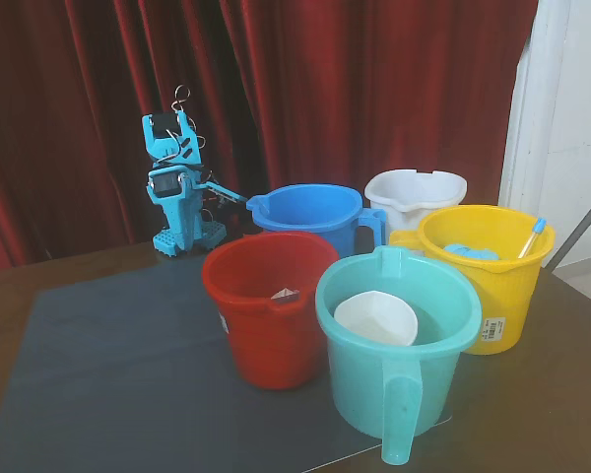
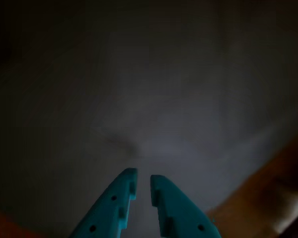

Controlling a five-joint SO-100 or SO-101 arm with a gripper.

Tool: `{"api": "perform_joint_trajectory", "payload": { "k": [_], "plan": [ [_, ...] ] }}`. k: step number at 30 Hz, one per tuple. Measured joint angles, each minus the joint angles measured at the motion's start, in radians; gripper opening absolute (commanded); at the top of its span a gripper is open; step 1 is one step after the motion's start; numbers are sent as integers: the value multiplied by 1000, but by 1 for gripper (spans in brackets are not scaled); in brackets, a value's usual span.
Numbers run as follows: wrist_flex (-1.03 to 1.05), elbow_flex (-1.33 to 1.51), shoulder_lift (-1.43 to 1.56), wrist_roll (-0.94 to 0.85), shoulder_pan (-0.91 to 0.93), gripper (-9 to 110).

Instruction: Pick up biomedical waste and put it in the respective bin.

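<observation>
While the gripper (image 2: 143, 182) hangs with jaws nearly pressed together, empty, over bare dark mat (image 2: 139, 99), no medicine bottle shows ahead of them — risk: blind reach knocks the blue bucket (image 1: 310, 212).

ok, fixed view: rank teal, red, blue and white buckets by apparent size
1. Teal bucket, nearest the camera, which inflates it.
2. Red bucket.
3. Blue bucket, partly hidden behind the red one.
4. White bucket, farthest and mostly covered.
</observation>
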Motion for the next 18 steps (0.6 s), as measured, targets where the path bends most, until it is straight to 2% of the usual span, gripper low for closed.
{"api": "perform_joint_trajectory", "payload": {
  "k": [6, 18],
  "plan": [
    [117, -12, 12, 5, 8, 2],
    [117, -14, 9, 5, 9, 2]
  ]
}}
